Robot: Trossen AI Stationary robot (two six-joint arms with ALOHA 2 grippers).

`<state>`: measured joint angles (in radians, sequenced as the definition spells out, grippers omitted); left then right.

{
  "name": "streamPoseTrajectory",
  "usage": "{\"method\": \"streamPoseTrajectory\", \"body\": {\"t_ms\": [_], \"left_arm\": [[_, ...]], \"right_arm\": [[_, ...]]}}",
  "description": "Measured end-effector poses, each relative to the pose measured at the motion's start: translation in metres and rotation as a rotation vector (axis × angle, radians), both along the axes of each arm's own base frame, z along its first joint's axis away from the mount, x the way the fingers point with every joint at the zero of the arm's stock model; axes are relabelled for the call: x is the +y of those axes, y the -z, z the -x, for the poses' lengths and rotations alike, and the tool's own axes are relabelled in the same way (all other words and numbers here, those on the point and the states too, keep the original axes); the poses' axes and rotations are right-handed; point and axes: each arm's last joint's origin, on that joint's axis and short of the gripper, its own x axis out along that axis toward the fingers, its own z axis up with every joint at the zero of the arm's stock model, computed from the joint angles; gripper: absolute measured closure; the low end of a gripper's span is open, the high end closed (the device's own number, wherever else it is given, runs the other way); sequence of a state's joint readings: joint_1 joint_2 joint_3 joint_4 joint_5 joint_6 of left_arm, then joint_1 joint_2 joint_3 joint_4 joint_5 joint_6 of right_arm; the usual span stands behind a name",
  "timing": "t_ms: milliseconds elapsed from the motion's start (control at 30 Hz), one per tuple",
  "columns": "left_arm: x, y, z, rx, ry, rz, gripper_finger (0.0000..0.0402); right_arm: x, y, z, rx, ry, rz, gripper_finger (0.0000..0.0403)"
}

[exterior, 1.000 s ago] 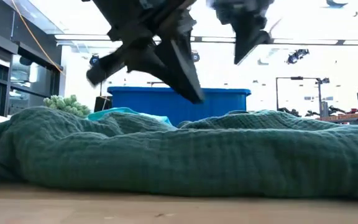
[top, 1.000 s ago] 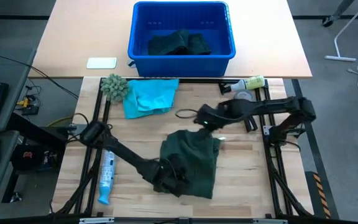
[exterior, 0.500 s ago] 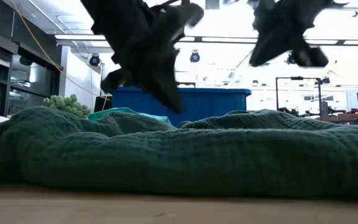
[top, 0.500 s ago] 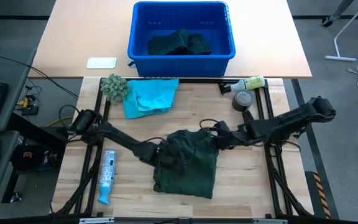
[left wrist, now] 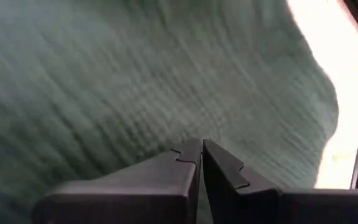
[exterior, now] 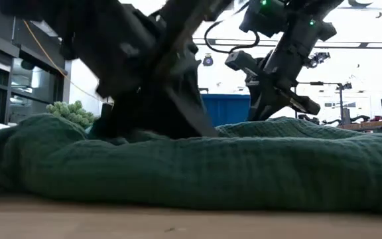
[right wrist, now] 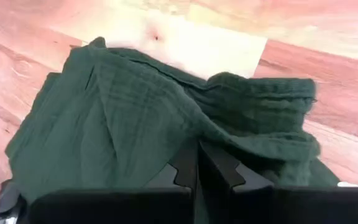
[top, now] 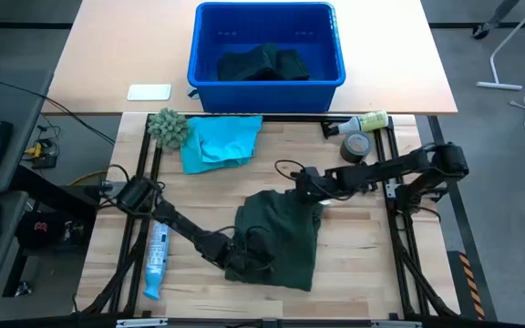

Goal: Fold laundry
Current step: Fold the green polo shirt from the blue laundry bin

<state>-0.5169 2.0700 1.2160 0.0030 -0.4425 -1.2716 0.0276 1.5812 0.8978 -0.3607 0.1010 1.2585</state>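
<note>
Two-arm folding of a dark green garment (top: 281,239), which lies folded into a rough rectangle at lower centre of the high view on the wooden tabletop (top: 363,264). The left end effector (top: 241,258) is over the lower part of the garment's top face with its fingers brought fully together; no fold of cloth is seen between them in the left wrist view. The right end effector (top: 301,185) is placed at the garment's upper-right corner, its fingers likewise closed with nothing visibly pinched. The left arm is stretched low from the left of the frame toward lower centre; the right arm reaches from the right edge inward, its forearm nearly level. A second piece, the turquoise garment (top: 219,141), lies at upper left of centre, well apart from both end effectors, and further dark cloth (top: 262,64) rests in the blue bin (top: 203,68) at the top. For a clean fold, it is judged that the cloth should first be spread flat, each corner gripped through a single layer, and both corners drawn outward evenly.
</note>
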Motion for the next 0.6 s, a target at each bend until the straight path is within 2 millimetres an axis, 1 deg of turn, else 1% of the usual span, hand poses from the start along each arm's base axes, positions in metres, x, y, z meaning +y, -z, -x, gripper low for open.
{"method": "streamPoseTrajectory", "body": {"t_ms": [67, 133, 267, 367, 500, 600], "left_arm": [[-0.002, 0.010, 0.000, 0.023, -0.017, 0.029, 0.0402], [-0.003, 0.014, -0.001, 0.032, -0.029, 0.059, 0.0402], [-0.003, 0.016, 0.000, 0.040, -0.023, 0.067, 0.0402], [-0.004, 0.016, 0.000, 0.041, -0.018, 0.065, 0.0402], [-0.004, 0.016, 0.000, 0.046, -0.016, 0.072, 0.0402], [-0.003, 0.014, 0.000, 0.044, -0.009, 0.075, 0.0402]], "right_arm": [[-0.002, 0.001, 0.000, 0.003, -0.009, -0.003, 0.0403], [-0.004, 0.002, 0.002, 0.029, -0.022, 0.006, 0.0403], [-0.016, 0.009, 0.020, 0.233, -0.004, 0.046, 0.0403], [-0.024, 0.009, 0.030, 0.326, 0.023, 0.102, 0.0403], [-0.030, -0.006, 0.035, 0.276, 0.068, 0.165, 0.0403], [-0.032, -0.024, 0.042, 0.205, 0.106, 0.195, 0.0403]]}}
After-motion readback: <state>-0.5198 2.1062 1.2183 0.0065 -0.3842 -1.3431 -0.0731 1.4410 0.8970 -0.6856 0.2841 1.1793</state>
